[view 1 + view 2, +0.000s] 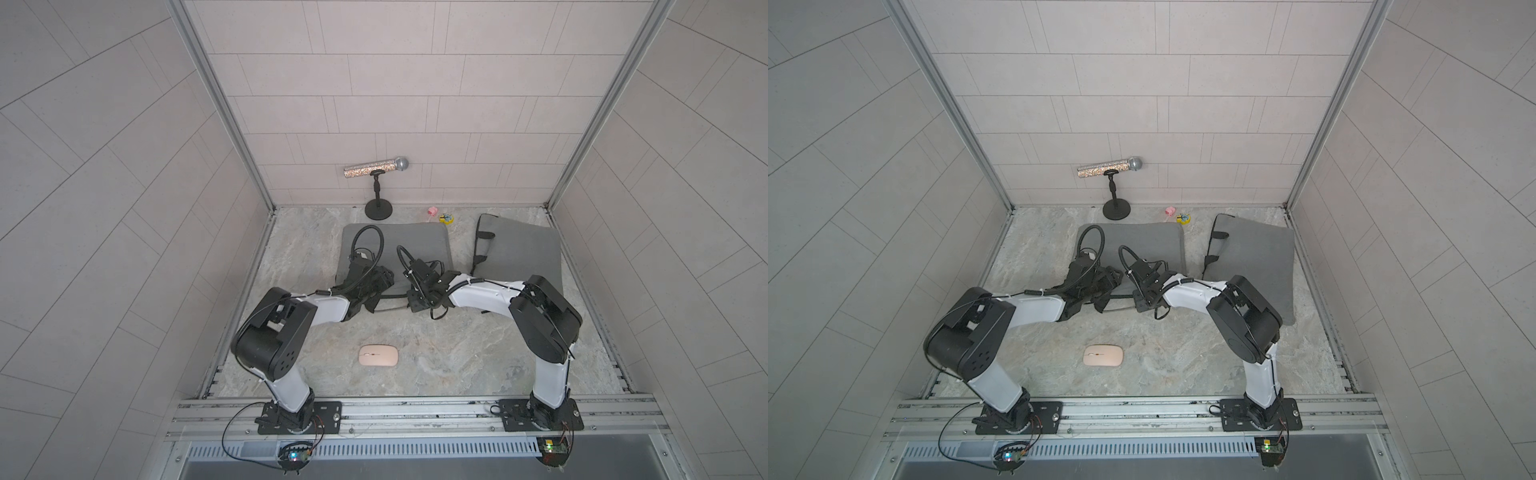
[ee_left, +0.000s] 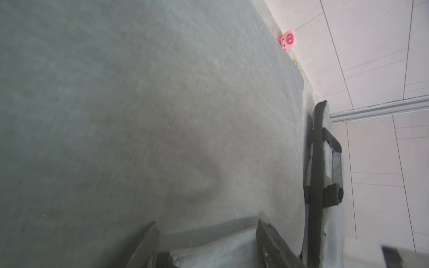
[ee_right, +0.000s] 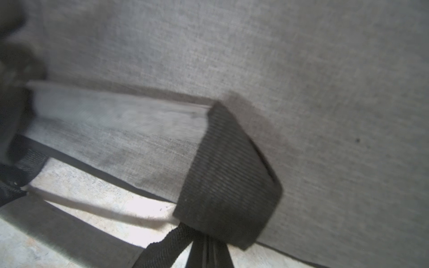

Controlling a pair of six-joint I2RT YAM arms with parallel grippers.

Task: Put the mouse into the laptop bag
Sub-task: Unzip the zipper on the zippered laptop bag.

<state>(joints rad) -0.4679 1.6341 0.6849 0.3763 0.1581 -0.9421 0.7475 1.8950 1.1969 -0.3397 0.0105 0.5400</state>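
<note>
While both arms reach in over the near edge of the grey laptop bag (image 1: 399, 241), the pink mouse (image 1: 378, 355) lies on the counter (image 1: 457, 353) well short of it, between the two arm bases and touched by neither. The left end effector (image 2: 206, 222) sits low at the bag's near edge, its fingers (image 2: 148, 243) spread apart with pale fabric between them. Behind the bag a glittery microphone (image 1: 376, 167) rests on a black stand (image 1: 379, 209) by the back wall. The right end effector (image 1: 415, 300) is closed beside a black strap (image 3: 227, 176); whether it pinches the strap I cannot tell. Both wrists and their cables hide the bag's near edge in both top views. Further right sit a pink pig (image 1: 432, 212) and a small yellow toy (image 1: 447, 217), then a second grey bag (image 1: 519, 249) partly hidden by the right elbow.
</note>
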